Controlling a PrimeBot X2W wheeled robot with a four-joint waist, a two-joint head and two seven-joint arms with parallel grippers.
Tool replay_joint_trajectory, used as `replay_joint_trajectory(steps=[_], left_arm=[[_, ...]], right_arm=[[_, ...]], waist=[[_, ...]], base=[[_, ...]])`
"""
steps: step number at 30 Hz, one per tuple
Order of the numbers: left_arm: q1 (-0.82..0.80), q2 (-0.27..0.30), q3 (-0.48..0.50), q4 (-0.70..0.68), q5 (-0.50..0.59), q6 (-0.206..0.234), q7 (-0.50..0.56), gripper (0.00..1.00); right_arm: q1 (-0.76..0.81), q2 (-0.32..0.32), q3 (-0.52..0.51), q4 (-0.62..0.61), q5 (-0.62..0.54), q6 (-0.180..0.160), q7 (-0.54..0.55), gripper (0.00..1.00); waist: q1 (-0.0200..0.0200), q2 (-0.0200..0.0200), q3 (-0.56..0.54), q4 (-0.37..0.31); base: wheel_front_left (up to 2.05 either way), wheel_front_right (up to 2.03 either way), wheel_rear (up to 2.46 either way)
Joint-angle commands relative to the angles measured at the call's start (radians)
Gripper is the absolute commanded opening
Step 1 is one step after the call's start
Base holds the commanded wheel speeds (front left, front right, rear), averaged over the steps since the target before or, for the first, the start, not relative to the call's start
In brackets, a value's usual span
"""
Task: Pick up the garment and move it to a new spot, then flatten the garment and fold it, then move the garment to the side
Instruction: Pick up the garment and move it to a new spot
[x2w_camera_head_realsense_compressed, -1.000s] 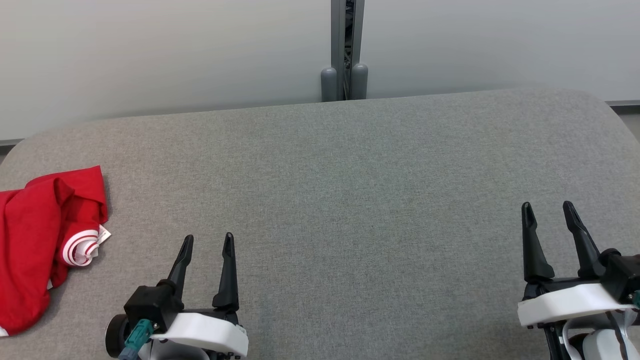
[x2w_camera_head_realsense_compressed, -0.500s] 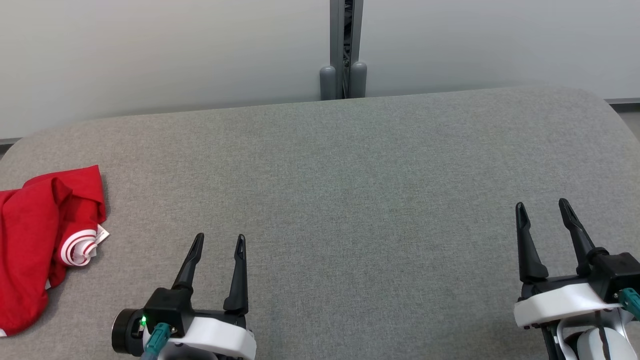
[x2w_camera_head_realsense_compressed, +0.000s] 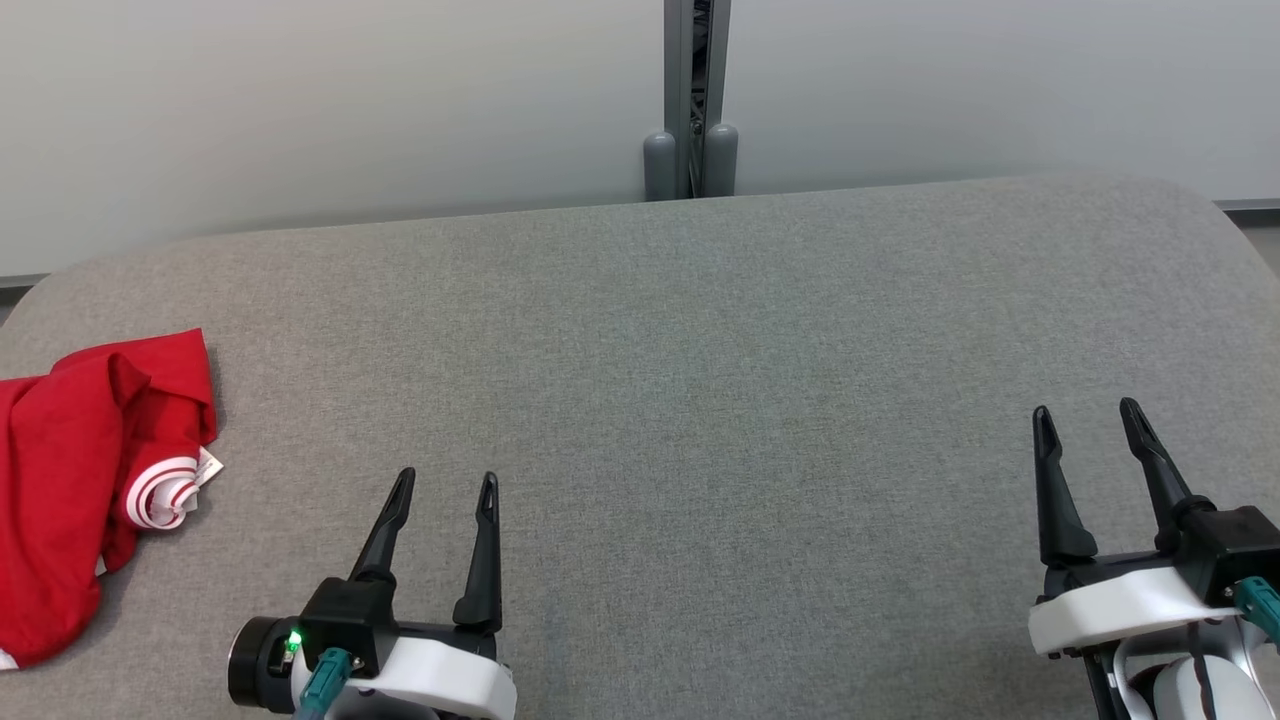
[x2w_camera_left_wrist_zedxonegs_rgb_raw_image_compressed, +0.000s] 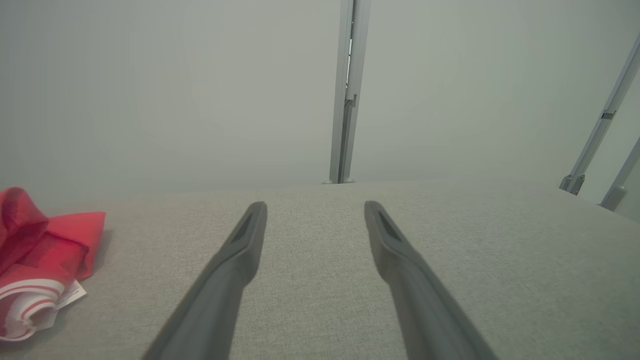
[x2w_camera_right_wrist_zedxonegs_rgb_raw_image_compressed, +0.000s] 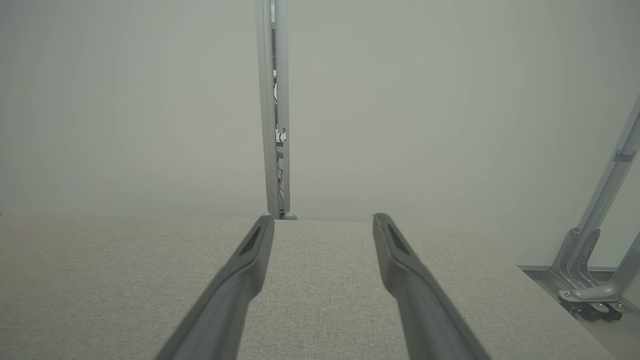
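Observation:
A crumpled red garment (x2w_camera_head_realsense_compressed: 70, 480) with a white-striped cuff lies at the far left edge of the grey table (x2w_camera_head_realsense_compressed: 700, 350). In the left wrist view the garment (x2w_camera_left_wrist_zedxonegs_rgb_raw_image_compressed: 35, 255) sits at the left border. My left gripper (x2w_camera_head_realsense_compressed: 446, 482) hovers open over the table's near left, well to the right of the garment, with nothing between its fingers. At the near right my right gripper (x2w_camera_head_realsense_compressed: 1087, 413) stands open and empty too. The wrist views show the left gripper (x2w_camera_left_wrist_zedxonegs_rgb_raw_image_compressed: 315, 205) and the right gripper (x2w_camera_right_wrist_zedxonegs_rgb_raw_image_compressed: 322, 217) pointing toward the far wall.
A pale wall with a grey metal post (x2w_camera_head_realsense_compressed: 690, 100) runs behind the table's far edge. Slanted metal frame legs (x2w_camera_right_wrist_zedxonegs_rgb_raw_image_compressed: 595, 270) stand past the table's right end. The table's corners are rounded.
My left gripper has shifted a little to the right. The right gripper has barely moved, and the garment lies as before.

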Motion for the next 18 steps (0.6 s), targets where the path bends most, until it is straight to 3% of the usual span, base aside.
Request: replay_joint_trajectory(steps=[1, 8, 18], left_arm=[[-0.012, 0.005, 0.002, 0.002, 0.000, 0.002, -0.005, 1.00], [-0.021, 0.005, -0.012, 0.006, 0.001, -0.005, -0.005, 1.00], [-0.030, 0.005, 0.005, 0.000, 0.010, -0.007, -0.005, 1.00]], right_arm=[[-0.001, -0.005, 0.000, -0.002, 0.002, 0.002, -0.006, 1.00], [0.006, -0.005, 0.005, -0.008, 0.019, 0.002, -0.006, 1.00], [0.010, -0.005, 0.044, -0.020, 0.018, 0.002, -0.006, 1.00]], waist=[[0.0000, -0.0001, 0.001, 0.002], [0.0000, -0.0001, 0.007, 0.042], [0.0000, -0.0001, 0.031, 0.186]], base=[[0.00, 0.00, 0.00], [0.00, 0.00, 0.00], [0.00, 0.00, 0.00]])
